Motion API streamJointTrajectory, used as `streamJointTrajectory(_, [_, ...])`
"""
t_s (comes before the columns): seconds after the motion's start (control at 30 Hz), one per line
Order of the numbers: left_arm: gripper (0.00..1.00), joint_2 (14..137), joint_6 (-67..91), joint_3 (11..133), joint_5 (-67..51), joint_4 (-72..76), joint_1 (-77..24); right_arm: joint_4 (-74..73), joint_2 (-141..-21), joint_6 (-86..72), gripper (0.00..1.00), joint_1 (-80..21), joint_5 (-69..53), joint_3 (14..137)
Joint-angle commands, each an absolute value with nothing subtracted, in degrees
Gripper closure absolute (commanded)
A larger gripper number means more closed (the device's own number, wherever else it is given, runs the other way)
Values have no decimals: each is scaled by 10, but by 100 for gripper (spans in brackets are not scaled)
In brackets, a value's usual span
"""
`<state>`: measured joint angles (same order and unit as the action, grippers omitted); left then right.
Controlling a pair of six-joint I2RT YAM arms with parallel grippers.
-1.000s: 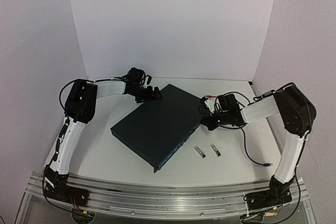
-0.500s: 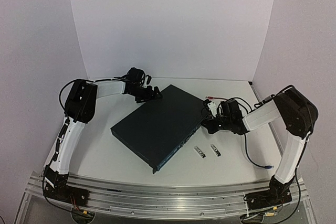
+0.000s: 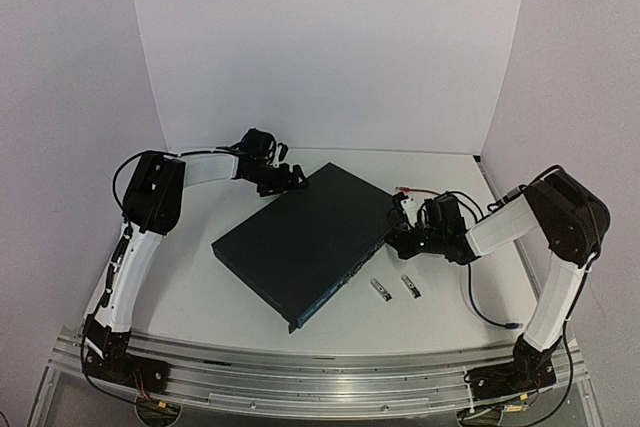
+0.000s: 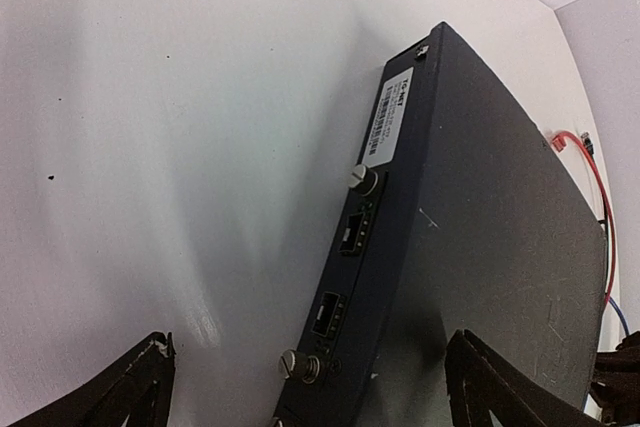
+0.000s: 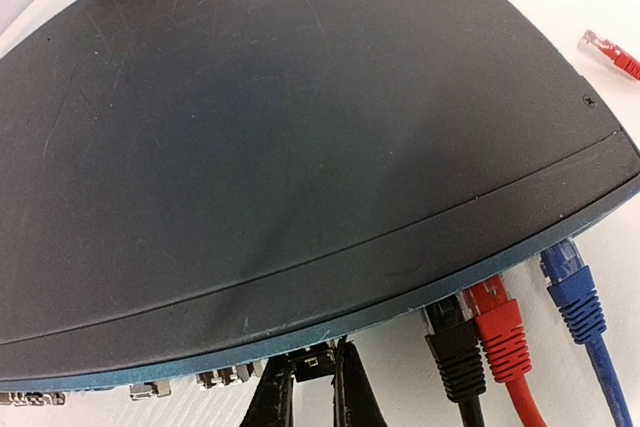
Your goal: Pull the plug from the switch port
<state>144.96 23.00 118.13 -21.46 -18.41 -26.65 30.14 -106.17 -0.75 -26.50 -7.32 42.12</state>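
The switch (image 3: 300, 237) is a flat dark blue-black box lying at an angle in the middle of the table. My right gripper (image 3: 400, 238) is at its right edge face. In the right wrist view the gripper (image 5: 314, 375) is shut on a small black plug (image 5: 316, 361) that sits against a port under the blue-tinged edge of the switch (image 5: 300, 127). My left gripper (image 3: 285, 179) is at the switch's far corner. In the left wrist view it (image 4: 308, 347) is wide open, straddling the rear face of the switch (image 4: 480, 247) without touching it.
Black (image 5: 455, 352), red (image 5: 500, 332) and blue (image 5: 572, 292) cable plugs sit in ports right of my right gripper. A loose red plug (image 5: 610, 52) lies beyond the switch. Two small silver modules (image 3: 380, 290) (image 3: 409, 286) lie near the switch's front. A blue cable end (image 3: 512, 325) lies at the right.
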Motion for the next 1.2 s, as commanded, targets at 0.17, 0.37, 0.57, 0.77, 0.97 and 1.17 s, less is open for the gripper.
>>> streamJointTrajectory(0.17, [6,1497,244,1156,-223,-264,-264,351,-1086,26,84,-265,-69,328])
streamJointTrajectory(0.37, [6,1497,244,1158,-225,-266,-264,372,-1094,24,73,-265,-59,322])
streamJointTrajectory(0.57, [6,1490,238,1155,-224,-260,-264,345,-1024,25,67,-265,-46,320])
streamJointTrajectory(0.77, [6,1475,227,1156,-231,-239,-264,254,-969,30,61,-265,-77,353])
streamJointTrajectory(0.97, [6,1474,220,1158,-235,-233,-264,208,-980,55,62,-265,-98,394])
streamJointTrajectory(1.17, [6,1478,219,1163,-239,-234,-264,198,-1010,81,64,-265,-89,436])
